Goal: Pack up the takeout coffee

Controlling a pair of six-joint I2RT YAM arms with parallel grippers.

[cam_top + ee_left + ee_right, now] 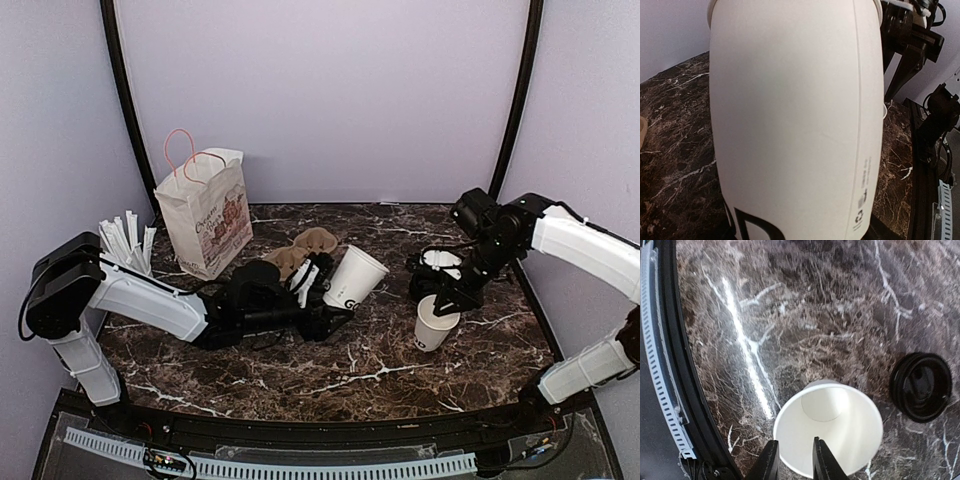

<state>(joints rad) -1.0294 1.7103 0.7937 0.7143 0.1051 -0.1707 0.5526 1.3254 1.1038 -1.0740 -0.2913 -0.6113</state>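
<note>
Right tool (795, 456) is at the near rim of the takeout coffee cup (827, 427): both fingers above the cup, a narrow gap between them. The cup stands upright and lidless on the tabletop (805, 305), at roughly 4 o'clock from centre in the top view. Its black lid (921, 386) lies flat at the cup's 3 o'clock in the right wrist view, apart from it. Over on the other side, left tool (328, 300) is clamped on the base of a big white cup (355, 277), which tilts toward 1 o'clock. Paper bag (205, 215) stands upright at 10 o'clock, with straws (125, 240) at its 9.
</note>
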